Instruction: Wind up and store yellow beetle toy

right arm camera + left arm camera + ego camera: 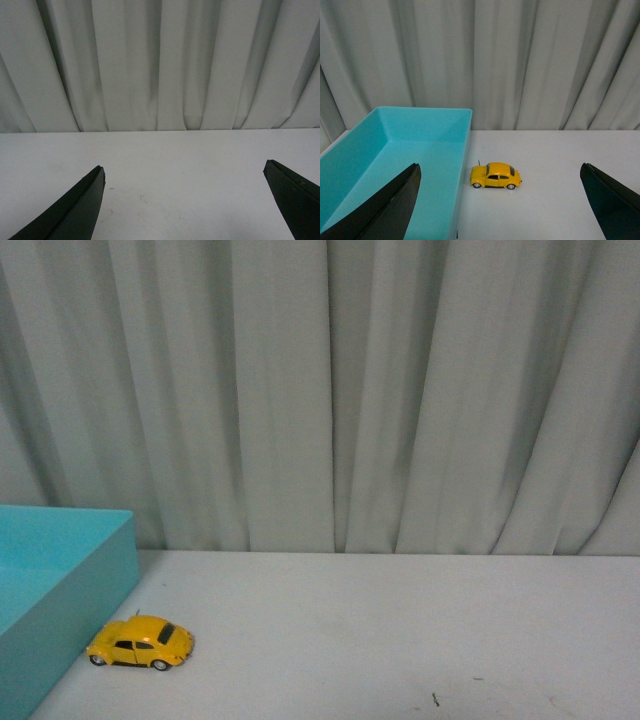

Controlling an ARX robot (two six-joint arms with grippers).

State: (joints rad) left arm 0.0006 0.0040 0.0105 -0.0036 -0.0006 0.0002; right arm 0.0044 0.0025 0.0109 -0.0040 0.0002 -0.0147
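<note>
Yellow beetle toy (141, 642) stands on its wheels at the lower left of the front view, on the white table (400, 630), just beside the outer wall of the turquoise bin (70, 580) and not inside it. Grey curtain (350, 390) fills the upper part of that frame. The left gripper (500, 166) has its jaws spread wide, holding nothing, and its wrist view shows the toy between them, further off. The right gripper (184, 169) is likewise wide apart and empty above the table
</note>
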